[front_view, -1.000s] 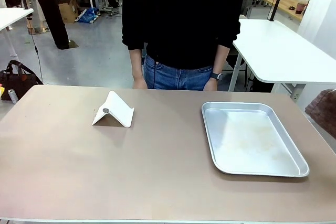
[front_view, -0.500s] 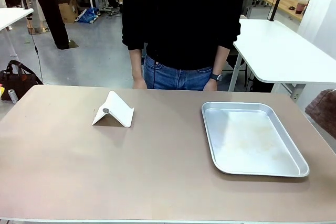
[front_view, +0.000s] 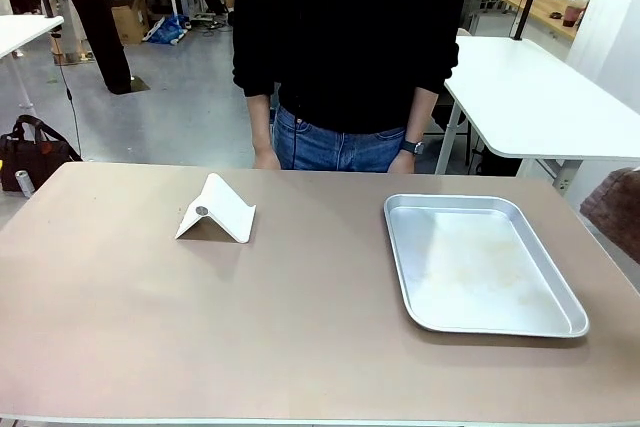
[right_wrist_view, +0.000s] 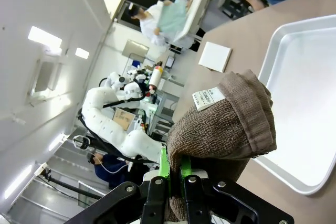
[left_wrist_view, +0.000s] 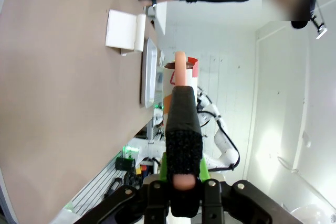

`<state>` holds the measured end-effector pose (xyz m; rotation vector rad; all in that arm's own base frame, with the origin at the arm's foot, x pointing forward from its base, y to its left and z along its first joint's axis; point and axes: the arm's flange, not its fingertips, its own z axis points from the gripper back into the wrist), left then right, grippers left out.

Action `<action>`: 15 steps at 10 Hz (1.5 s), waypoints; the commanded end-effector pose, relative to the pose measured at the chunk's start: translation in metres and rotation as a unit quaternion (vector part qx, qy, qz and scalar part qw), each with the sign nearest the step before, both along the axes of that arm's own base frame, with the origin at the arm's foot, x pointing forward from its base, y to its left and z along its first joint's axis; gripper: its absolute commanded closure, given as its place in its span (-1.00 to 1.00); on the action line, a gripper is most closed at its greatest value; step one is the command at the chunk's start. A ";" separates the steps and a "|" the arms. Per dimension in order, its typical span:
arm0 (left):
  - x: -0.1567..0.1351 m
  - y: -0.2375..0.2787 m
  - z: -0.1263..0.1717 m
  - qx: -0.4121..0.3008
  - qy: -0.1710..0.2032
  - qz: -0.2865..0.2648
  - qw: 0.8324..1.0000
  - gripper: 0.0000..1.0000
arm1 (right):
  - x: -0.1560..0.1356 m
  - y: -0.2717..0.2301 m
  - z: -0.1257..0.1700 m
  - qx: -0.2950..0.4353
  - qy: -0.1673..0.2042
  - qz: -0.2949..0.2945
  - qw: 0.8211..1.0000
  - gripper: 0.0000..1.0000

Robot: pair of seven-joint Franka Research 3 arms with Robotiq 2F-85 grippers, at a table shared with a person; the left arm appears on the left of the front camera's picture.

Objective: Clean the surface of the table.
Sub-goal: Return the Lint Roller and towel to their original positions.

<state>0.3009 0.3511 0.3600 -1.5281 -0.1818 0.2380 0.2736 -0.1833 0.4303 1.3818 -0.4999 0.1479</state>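
The table [front_view: 300, 317] has a matte beige-brown top and spans the front view. In the left wrist view my left gripper [left_wrist_view: 182, 174] is shut on a lint roller [left_wrist_view: 182, 129] with a pinkish handle, held above the table [left_wrist_view: 63, 103]. In the right wrist view my right gripper [right_wrist_view: 173, 174] is shut on a folded brown cloth [right_wrist_view: 226, 124] with a white label. It is held above the table's edge [right_wrist_view: 247, 35], near the tray's corner.
A shiny silver tray [front_view: 480, 262] lies on the table's right half. A white folded stand [front_view: 215, 209] sits left of the middle. A person in black [front_view: 345, 47] stands at the far edge, hands down. A white table [front_view: 530, 97] stands behind on the right.
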 end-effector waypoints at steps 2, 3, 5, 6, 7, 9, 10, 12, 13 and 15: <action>0.014 -0.035 0.035 -0.042 -0.034 0.016 0.998 0.56 | 0.016 0.041 0.029 -0.020 -0.041 -0.004 0.999 0.82; 0.028 -0.056 0.048 -0.039 -0.036 -0.011 0.998 0.56 | 0.025 0.063 0.042 -0.038 -0.050 0.011 0.998 0.82; 0.060 -0.103 0.070 -0.027 -0.035 -0.048 0.998 0.56 | 0.047 0.113 0.063 -0.066 -0.070 0.047 0.994 0.82; 0.081 -0.135 0.079 -0.014 -0.027 -0.081 0.996 0.56 | 0.061 0.146 0.071 -0.082 -0.080 0.068 0.991 0.82; 0.096 -0.168 0.084 -0.002 -0.017 -0.103 0.994 0.56 | 0.073 0.176 0.076 -0.086 -0.084 0.080 0.990 0.82; 0.118 -0.236 0.095 0.031 -0.008 -0.150 0.988 0.56 | 0.098 0.240 0.078 -0.081 -0.082 0.086 0.990 0.82; 0.127 -0.267 0.101 0.048 -0.003 -0.159 0.986 0.56 | 0.109 0.270 0.073 -0.088 -0.080 0.087 0.989 0.82; 0.138 -0.318 0.106 0.108 -0.008 -0.161 0.981 0.56 | 0.126 0.329 0.051 -0.102 -0.066 0.083 0.989 0.82; 0.140 -0.342 0.104 0.160 0.002 -0.168 0.973 0.56 | 0.135 0.360 0.034 -0.109 -0.062 0.091 0.988 0.82; 0.143 -0.362 0.094 0.236 -0.010 -0.149 0.960 0.56 | 0.142 0.392 0.009 -0.111 -0.068 0.110 0.985 0.82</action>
